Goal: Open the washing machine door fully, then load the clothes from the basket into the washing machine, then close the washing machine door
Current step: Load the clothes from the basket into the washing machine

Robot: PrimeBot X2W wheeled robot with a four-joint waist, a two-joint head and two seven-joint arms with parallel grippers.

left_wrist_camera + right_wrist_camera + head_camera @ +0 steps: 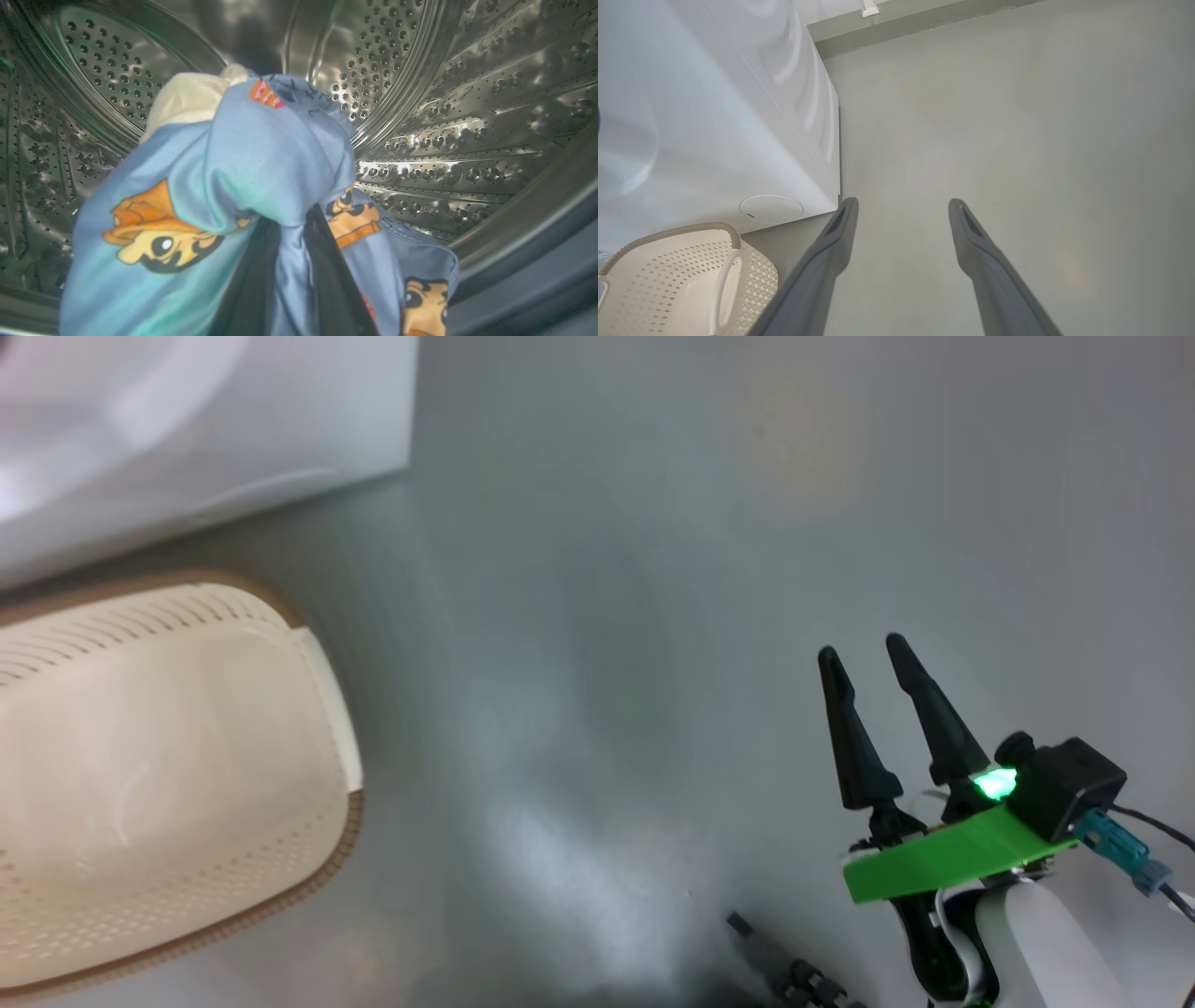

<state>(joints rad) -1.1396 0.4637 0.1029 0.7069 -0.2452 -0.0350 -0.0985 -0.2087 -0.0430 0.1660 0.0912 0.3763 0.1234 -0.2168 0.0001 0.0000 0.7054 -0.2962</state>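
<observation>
1. Left wrist view: left tool clamped on clothes at 6 o'clock, inside washing machine drum
2. Head view: right tool spread wide, empty, 4 o'clock; basket, 9 o'clock, on floor

Right gripper sits at four o'clock in the head view, fingers spread, pointing to twelve. Left gripper, fingers nearly together, seemingly pinches the clothes.

Nothing legible. On the clothes, upper centre of the left wrist view: small orange patch with white marks, dark scribbles beside it, too blurred to read.
</observation>
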